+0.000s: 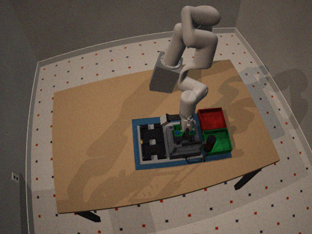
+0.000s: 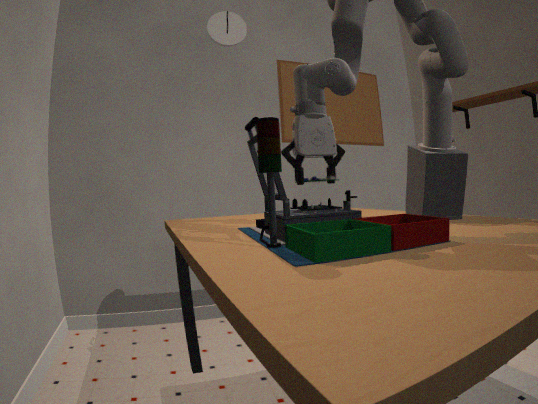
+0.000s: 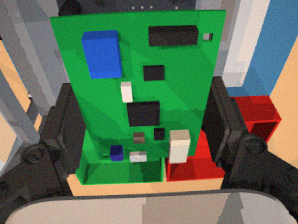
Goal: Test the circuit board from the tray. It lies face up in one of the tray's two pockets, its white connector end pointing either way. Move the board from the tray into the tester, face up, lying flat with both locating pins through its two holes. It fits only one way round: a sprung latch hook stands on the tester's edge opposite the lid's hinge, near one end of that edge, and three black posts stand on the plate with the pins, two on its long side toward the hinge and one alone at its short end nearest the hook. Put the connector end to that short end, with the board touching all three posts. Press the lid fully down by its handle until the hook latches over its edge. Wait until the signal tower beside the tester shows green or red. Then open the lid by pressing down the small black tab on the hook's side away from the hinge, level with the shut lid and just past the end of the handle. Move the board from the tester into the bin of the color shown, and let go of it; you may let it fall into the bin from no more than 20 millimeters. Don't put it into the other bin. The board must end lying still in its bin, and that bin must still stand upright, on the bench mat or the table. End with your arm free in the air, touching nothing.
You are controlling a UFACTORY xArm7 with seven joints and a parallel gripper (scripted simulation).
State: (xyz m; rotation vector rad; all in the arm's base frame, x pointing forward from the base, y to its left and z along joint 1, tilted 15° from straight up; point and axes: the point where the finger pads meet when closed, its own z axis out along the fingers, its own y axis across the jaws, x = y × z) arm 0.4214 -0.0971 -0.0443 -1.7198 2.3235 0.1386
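Fingers: black fingers of the white gripper (image 2: pixel 314 176) stood wide, pinching the flat green circuit board (image 3: pixel 143 79) by its long edges | Board: level, face up, in the air above the grey tester (image 2: pixel 320 214), touching nothing else | Arm: white arm (image 2: pixel 320 82) bent down, wrist vertical over the tabletop (image 2: pixel 380 300).

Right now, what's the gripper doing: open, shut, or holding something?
Gripper: shut on the green circuit board, held by its long edges in the air above the tester.
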